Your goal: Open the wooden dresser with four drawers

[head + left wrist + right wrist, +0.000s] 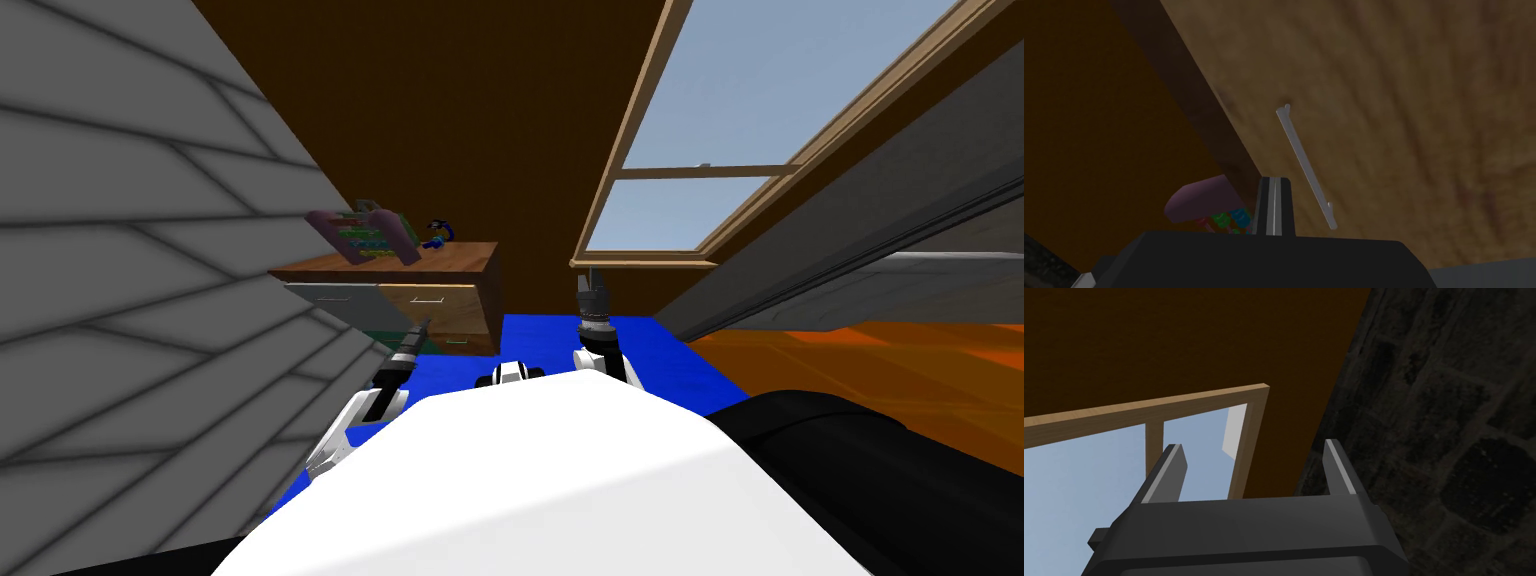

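Dresser point(445, 300) sat straight ahead of the left gripper point(1272, 182). Its fingers were pressed together, tip just beside the drawer handle point(1306, 167), not around it, likely lining up to hook. Right gripper point(1256, 460) was raised aside, fingers apart, idle.

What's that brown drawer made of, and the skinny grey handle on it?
The brown drawer front looks like wood with a matt finish: streaky grain runs across it. The thin grey bar handle seems to be metal, smooth and pale, though it could be plastic.
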Robot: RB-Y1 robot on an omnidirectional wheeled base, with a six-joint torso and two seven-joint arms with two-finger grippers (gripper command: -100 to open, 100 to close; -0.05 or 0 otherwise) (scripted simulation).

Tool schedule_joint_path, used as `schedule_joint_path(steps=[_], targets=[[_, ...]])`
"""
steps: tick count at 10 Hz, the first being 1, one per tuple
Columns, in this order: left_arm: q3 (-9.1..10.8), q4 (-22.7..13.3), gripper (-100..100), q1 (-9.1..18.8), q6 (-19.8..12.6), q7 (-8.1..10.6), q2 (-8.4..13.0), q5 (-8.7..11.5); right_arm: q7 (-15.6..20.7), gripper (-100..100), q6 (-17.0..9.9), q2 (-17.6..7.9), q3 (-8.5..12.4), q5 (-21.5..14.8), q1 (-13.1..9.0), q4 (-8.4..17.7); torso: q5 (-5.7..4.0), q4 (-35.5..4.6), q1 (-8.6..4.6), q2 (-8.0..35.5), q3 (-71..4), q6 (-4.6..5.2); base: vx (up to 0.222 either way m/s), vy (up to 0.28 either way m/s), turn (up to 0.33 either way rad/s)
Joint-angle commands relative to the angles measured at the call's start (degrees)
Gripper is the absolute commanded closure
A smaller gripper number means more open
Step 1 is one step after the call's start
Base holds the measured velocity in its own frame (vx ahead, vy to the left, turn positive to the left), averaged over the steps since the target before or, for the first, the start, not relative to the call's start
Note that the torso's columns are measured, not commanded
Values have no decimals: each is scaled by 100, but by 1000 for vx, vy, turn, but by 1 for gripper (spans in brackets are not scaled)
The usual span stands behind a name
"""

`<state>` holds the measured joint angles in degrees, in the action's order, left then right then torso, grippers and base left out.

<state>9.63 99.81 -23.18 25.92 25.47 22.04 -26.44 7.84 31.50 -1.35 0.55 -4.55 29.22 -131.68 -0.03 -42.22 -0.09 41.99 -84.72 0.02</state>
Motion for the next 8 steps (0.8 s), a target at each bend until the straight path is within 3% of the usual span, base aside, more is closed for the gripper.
schedule_joint_path(steps=[1, 4, 5, 6, 7, 8], targets=[[10, 17, -100, 35, -74, 15, 49, -16, 0, 0, 1, 0, 0, 0, 2, -1, -2, 14, -7, -47, -30, 1, 145, -21, -39], [14, 27, -100, 54, -113, 23, 75, -25, 0, 0, 1, 0, 0, 0, 4, -1, 2, -3, 6, 16, 7, -2, 145, -29, -30], [55, 192, -100, -5, -235, 154, 170, -39, 0, 0, 1, 0, 0, 0, 3, -1, 4, -14, 14, 61, 34, -4, 117, -27, -31], [30, 113, -100, 32, -176, 78, 123, -37, 0, 0, 1, 0, 0, 0, 3, -1, 3, -15, 10, 52, 32, -2, 73, -16, -7], [32, 126, 100, 30, -194, 96, 129, -38, 0, 0, 1, 0, 0, 0, 2, -1, 4, -13, 13, 54, 30, -3, 12, -3, 2], [32, 227, 100, -67, -160, 152, 157, -57, 0, 0, 1, 0, 0, 0, 1, -1, 4, -14, 14, 55, 31, -3, -104, 8, 70]])
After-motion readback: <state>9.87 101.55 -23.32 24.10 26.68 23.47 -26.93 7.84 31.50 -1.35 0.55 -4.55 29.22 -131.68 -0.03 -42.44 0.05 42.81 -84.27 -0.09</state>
